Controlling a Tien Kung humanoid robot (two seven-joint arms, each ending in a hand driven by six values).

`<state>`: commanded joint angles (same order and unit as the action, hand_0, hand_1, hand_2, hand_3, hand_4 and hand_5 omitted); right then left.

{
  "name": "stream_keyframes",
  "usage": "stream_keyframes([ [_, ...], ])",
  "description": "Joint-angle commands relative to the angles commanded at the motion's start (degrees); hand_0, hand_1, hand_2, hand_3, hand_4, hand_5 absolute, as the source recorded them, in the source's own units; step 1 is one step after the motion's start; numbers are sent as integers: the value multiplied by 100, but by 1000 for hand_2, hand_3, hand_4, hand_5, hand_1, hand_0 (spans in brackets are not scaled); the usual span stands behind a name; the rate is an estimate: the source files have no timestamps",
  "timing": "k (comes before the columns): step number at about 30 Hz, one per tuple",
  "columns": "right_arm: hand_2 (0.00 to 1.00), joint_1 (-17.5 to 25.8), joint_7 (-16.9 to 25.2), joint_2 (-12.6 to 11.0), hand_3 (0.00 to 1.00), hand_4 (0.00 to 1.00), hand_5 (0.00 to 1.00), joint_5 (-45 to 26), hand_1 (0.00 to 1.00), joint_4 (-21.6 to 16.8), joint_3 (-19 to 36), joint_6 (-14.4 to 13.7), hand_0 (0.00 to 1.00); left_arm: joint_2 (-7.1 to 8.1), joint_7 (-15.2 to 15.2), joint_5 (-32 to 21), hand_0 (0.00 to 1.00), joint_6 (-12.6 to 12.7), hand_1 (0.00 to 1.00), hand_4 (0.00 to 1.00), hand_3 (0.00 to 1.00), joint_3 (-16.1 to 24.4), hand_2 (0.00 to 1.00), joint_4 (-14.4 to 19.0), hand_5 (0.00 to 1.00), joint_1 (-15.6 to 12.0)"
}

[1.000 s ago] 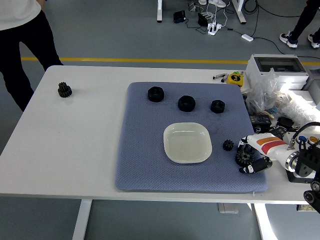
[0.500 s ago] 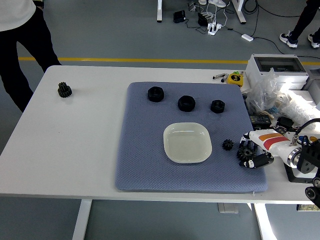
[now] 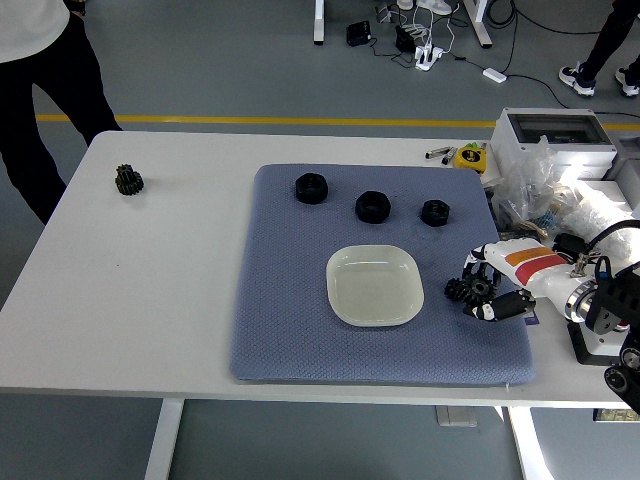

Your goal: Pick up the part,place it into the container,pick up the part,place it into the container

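Note:
My right hand comes in from the right over the blue-grey mat, its fingers curled round a black gear just above the mat's right part. A smaller black gear lies on the mat right by the fingertips, between the hand and the pale square dish. The dish sits in the mat's middle and holds nothing. Three black nut-like parts lie in a row at the mat's back. Another black gear stands on the table at far left.
Plastic bags and clutter, a grey box and a yellow tape measure crowd the table's right back. A person in dark trousers stands at the far left corner, hands not over the table.
My right hand has closed round the larger gear and moved left and slightly up, toward the small gear and the dish.

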<state>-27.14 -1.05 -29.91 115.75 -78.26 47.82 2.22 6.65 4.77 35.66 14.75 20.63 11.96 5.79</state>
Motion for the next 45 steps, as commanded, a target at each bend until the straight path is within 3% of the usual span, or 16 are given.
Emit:
stream_keyframes([
  [7, 439, -526, -50, 141, 512, 811, 227, 25, 370, -325, -362, 57, 203, 9, 4, 1, 653, 0, 654, 593, 556, 6, 621, -1, 499, -6],
  [14, 438, -1249, -38, 509, 513, 803, 239, -117, 370, -237, -1013, 51, 204, 27, 12, -1, 654, 3, 653, 595, 557, 16, 622, 2, 499, -18],
  [23, 454, -1971, 36, 1184, 514, 803, 234, -221, 380, 768, -2058, -152, 205, 45, 21, -13, 654, 7, 655, 596, 558, 17, 624, 7, 498, -7],
  [34, 465, -2303, 26, 1658, 516, 793, 241, -254, 398, 1697, -2387, -406, 213, 49, 48, 77, 654, -9, 657, 597, 557, 60, 623, 17, 499, -6],
  [35, 516, -2318, 50, 1683, 530, 998, 379, -249, 431, 1748, -2399, -395, 190, 50, 51, 85, 655, -11, 657, 597, 558, 63, 622, 17, 499, -9],
  [40, 516, -2341, 123, 1725, 530, 998, 379, -67, 431, 1860, -2435, -163, 190, 57, 56, 87, 655, -11, 657, 597, 558, 68, 622, 19, 499, -21],
  [41, 665, -2340, 131, 1727, 770, 998, 467, -42, 474, 1874, -2440, -87, 238, 58, 57, 90, 655, -11, 658, 597, 557, 71, 623, 19, 499, -24],
  [45, 665, -2328, 175, 1725, 770, 998, 467, 81, 474, 1902, -2461, 47, 238, 61, 66, 116, 655, -13, 658, 597, 557, 87, 623, 19, 499, -32],
])
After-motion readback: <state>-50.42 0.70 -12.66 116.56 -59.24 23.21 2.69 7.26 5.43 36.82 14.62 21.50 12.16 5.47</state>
